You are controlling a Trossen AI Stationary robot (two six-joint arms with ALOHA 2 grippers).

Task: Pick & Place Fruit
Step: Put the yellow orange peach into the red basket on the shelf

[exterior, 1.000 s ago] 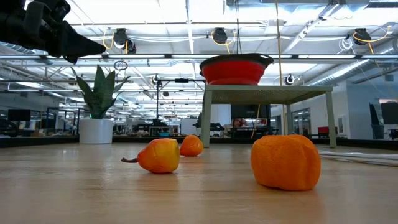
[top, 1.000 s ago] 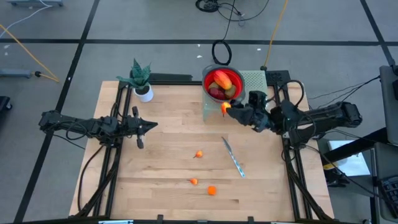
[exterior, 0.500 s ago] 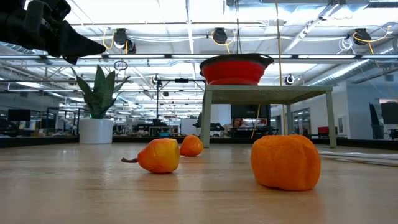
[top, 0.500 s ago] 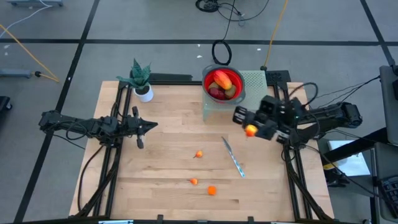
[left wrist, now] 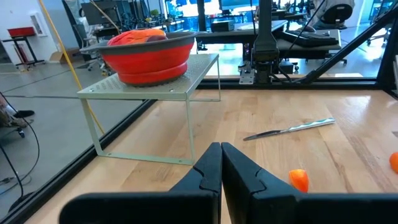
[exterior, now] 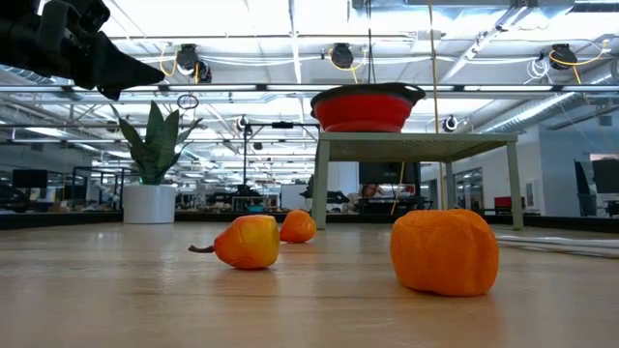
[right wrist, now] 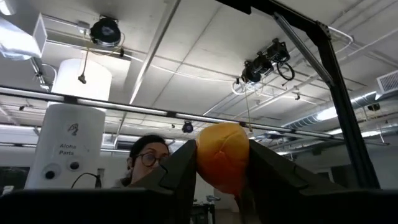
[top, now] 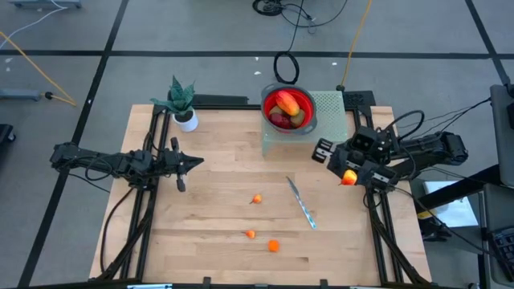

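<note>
Now orange fruit (right wrist: 224, 157) between tool (top: 350, 177) fingers.

Three orange fruits sit on the wooden table (exterior: 145, 300): a large lumpy one (exterior: 444, 250) nearest, a yellow-orange one with a stem (exterior: 248, 242) to its left, a smaller one (exterior: 298, 226) just behind that. Farther back, a red bowl (exterior: 367, 106) rests on a pale stand (exterior: 416, 147), with a white-potted plant (exterior: 151, 164) off left. A dark arm's gripper (exterior: 143, 71) hangs at the upper left corner.
</note>
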